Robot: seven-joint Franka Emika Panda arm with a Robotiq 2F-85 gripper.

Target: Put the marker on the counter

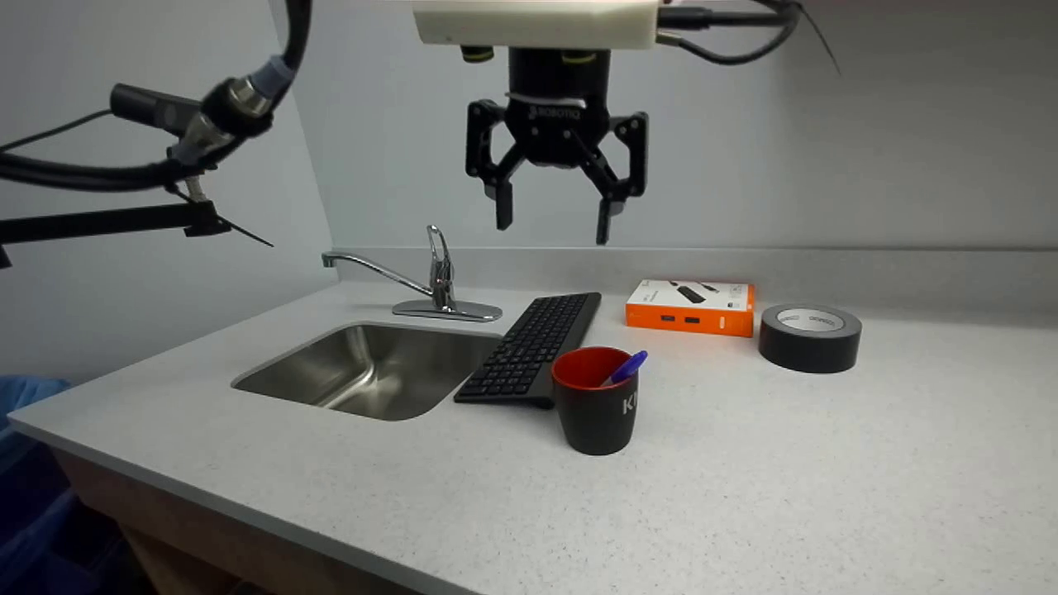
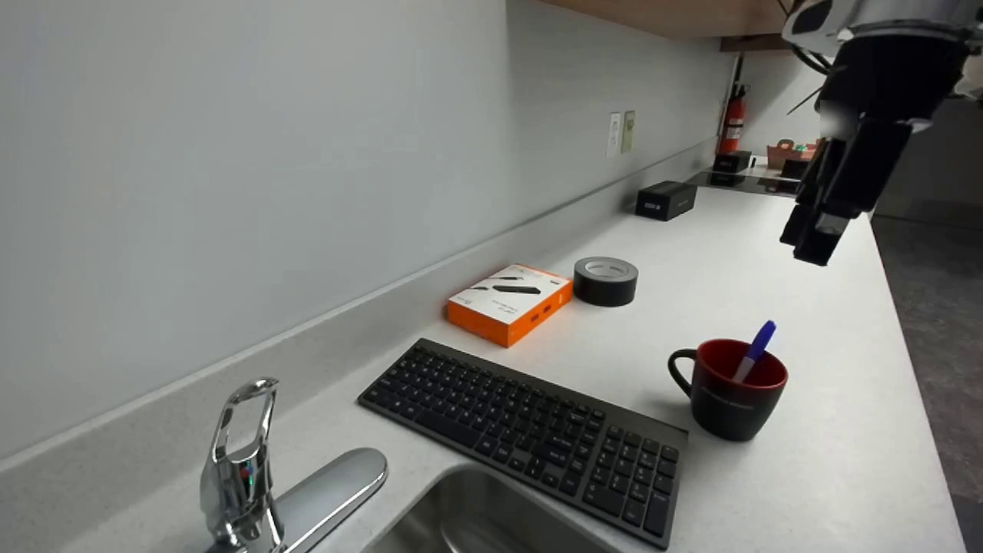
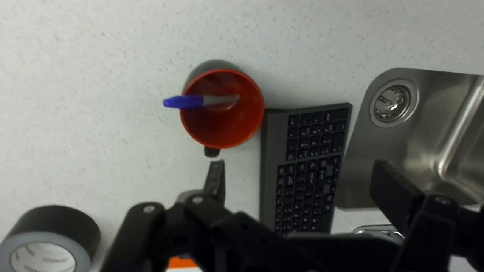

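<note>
The marker, with a blue cap and pale barrel, leans in a mug; it shows in both exterior views (image 1: pixel 626 368) (image 2: pixel 759 346) and the wrist view (image 3: pixel 185 101). Its capped end sticks out over the rim. The mug is black outside and red inside, and stands upright on the light speckled counter (image 1: pixel 785 487); it shows in both exterior views (image 1: pixel 593 423) (image 2: pixel 729 411) and the wrist view (image 3: pixel 234 128). My gripper is open and empty, high above the counter, apart from mug and marker; it shows in both exterior views (image 1: pixel 552 235) (image 2: pixel 805 244) and the wrist view (image 3: pixel 298 163).
A black keyboard (image 1: pixel 533 351) lies beside the mug, close to the edge of the steel sink (image 1: pixel 351 368). A chrome faucet (image 1: pixel 444 285) stands behind the sink. An orange-and-white box (image 1: pixel 690 309) and a roll of black tape (image 1: pixel 810 351) sit toward the wall.
</note>
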